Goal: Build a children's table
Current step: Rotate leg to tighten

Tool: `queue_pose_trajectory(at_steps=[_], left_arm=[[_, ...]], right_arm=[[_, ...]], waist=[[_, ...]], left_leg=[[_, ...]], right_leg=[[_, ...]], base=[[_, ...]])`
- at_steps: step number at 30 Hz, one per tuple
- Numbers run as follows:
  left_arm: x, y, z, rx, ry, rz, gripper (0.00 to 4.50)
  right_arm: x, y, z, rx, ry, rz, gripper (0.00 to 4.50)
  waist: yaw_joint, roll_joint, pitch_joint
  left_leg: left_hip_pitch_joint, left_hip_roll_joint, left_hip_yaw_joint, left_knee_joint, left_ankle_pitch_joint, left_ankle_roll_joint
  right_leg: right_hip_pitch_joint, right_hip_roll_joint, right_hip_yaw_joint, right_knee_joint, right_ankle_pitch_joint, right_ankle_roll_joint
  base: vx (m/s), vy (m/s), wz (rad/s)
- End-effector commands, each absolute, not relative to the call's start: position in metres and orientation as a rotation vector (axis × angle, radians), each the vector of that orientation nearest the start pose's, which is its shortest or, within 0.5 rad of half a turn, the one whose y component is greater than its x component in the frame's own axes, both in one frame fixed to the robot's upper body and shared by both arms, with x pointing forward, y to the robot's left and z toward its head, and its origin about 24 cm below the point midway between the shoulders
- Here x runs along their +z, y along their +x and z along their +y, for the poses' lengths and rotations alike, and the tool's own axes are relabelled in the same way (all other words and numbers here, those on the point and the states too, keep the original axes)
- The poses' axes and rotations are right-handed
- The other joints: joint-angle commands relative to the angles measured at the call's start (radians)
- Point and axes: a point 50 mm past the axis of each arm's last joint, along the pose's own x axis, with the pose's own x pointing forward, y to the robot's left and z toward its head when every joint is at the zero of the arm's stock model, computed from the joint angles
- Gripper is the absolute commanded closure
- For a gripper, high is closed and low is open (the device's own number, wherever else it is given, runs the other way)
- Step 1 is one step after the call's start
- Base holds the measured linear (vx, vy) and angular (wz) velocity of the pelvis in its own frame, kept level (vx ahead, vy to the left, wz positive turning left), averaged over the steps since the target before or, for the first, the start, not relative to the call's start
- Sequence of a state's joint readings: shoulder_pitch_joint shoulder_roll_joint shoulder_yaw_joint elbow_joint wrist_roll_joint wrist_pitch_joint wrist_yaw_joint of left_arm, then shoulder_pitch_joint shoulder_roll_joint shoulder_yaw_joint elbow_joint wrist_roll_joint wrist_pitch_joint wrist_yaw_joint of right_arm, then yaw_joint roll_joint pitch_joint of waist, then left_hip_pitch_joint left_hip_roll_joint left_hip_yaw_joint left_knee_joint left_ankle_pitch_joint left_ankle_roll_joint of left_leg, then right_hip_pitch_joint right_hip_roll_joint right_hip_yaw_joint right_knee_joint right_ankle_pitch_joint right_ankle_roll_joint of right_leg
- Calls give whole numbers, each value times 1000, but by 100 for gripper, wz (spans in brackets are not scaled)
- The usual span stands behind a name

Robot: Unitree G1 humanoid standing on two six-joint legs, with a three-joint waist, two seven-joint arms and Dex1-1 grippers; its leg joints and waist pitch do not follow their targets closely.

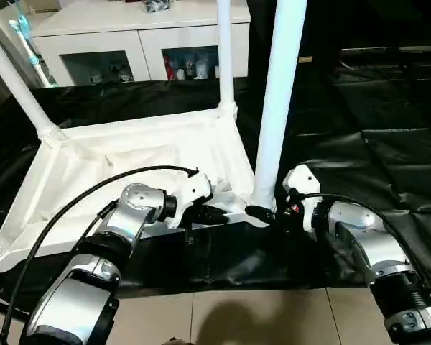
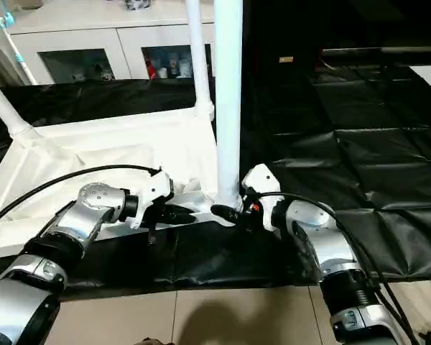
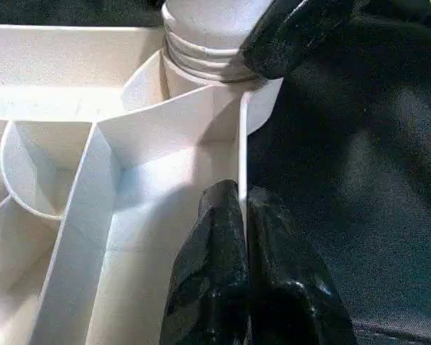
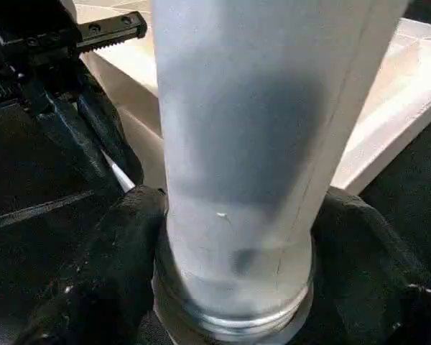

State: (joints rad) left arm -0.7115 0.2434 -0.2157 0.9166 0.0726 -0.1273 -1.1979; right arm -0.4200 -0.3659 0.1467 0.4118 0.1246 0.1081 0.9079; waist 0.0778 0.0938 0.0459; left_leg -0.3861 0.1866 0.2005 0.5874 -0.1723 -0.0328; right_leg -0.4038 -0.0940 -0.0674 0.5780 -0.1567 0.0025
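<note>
Here the left gripper [image 3: 243,237] is pinched tight on the thin raised rim [image 3: 242,144] of the table top [image 1: 129,162], one black finger on either side of the wall. The left wrist view gives this plainly, and it also looks into the ribbed underside of the top, with a rounded pocket just inside the rim. From the head camera the same gripper [image 1: 214,213] sits on the near long edge, just beside the near right corner.

The right gripper [image 4: 233,287] has its two fingers [image 4: 108,273] spread around the base of the near leg [image 1: 279,100], one on each side of the tube where its ringed collar enters the corner socket [image 1: 262,208]. The right wrist view shows both pads against the tube. It also catches the left gripper clamped on the rim beyond the leg. The head views show instead how tall this leg stands, upright and rising out of the top of the picture.

The top lies upside down on the black-covered work table [image 1: 359,144]. A second leg [image 1: 225,57] stands upright in the far right corner, and a third [image 1: 18,86] leans outward from the far left corner. Behind the table stands a white cabinet [image 1: 140,43] with glass doors.
</note>
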Motion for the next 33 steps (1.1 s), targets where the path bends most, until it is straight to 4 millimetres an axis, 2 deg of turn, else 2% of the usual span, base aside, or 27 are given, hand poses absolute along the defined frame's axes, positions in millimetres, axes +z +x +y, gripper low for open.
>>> queue_pose_trajectory(at_steps=[1,5,10,13,14,16,17,18,21,23,24,25,26,29,33], left_arm=[[38,325,113,-1390,330,377,450],[38,325,113,-1388,328,378,450],[38,326,112,-1376,320,381,450],[38,329,110,-1321,311,389,450],[38,336,106,-1231,289,393,450],[38,339,104,-1194,279,396,450],[38,342,101,-1158,273,397,450],[38,344,98,-1117,272,401,450],[39,351,90,-1013,268,410,450],[39,354,85,-964,264,411,450],[40,358,80,-911,262,408,450],[40,358,80,-911,262,408,450],[41,360,74,-876,260,410,450],[41,361,70,-849,272,412,450],[41,361,68,-852,279,414,450]], right_arm=[[53,305,-154,995,-220,254,154],[52,305,-154,997,-222,260,180],[50,305,-152,983,-212,265,185],[46,310,-150,911,-201,282,186],[40,318,-148,794,-191,308,187],[37,321,-147,749,-192,316,187],[34,324,-145,693,-167,331,187],[32,326,-143,637,-152,340,187],[26,332,-136,509,-101,368,187],[24,335,-133,439,-88,386,188],[21,339,-130,372,-99,403,188],[21,339,-130,372,-99,403,188],[20,341,-125,327,-101,414,188],[21,344,-118,299,-103,409,188],[26,344,-103,378,-130,373,188]], waist=[[-1,-23,-66],[-2,-23,-65],[-2,-24,-66],[-3,-23,-65],[-6,-23,-64],[-18,-24,-61],[-18,-24,-61],[-28,-24,-59],[-36,-23,-57],[-40,-25,-57],[-43,-20,-57],[-47,-23,-58],[-48,-21,-58],[-49,-21,-59],[-46,-21,-60]], left_leg=[[18,43,-21,-68,-240,74],[19,43,-20,-68,-246,71],[18,43,-20,-68,-241,72],[18,42,-21,-69,-239,69],[19,43,-20,-70,-249,63],[23,37,-25,-74,-294,30],[23,37,-25,-74,-294,30],[23,36,-27,-76,-311,24],[28,32,-26,-75,-335,21],[25,32,-28,-76,-335,22],[26,31,-28,-76,-342,20],[25,29,-30,-76,-344,14],[26,29,-30,-77,-343,14],[25,28,-30,-76,-344,25],[21,29,-30,-76,-331,36]], right_leg=[[43,-56,34,-64,-279,-227],[43,-56,34,-66,-296,-223],[43,-56,34,-66,-294,-223],[43,-56,34,-66,-298,-222],[40,-55,34,-68,-314,-221],[39,-56,30,-76,-391,-203],[39,-56,30,-76,-391,-203],[38,-56,32,-79,-419,-192],[33,-55,33,-87,-450,-182],[35,-55,32,-90,-452,-173],[33,-55,32,-90,-453,-173],[35,-54,30,-89,-457,-171],[33,-55,31,-91,-460,-169],[34,-55,31,-93,-446,-166],[37,-55,31,-90,-417,-171]], base=[[0,0,0],[0,0,0],[0,0,0],[0,0,0],[0,0,0],[0,0,0],[0,0,0],[0,0,0],[0,0,0],[0,0,0],[0,0,0],[0,0,0],[0,0,0],[0,0,0],[0,0,0]])
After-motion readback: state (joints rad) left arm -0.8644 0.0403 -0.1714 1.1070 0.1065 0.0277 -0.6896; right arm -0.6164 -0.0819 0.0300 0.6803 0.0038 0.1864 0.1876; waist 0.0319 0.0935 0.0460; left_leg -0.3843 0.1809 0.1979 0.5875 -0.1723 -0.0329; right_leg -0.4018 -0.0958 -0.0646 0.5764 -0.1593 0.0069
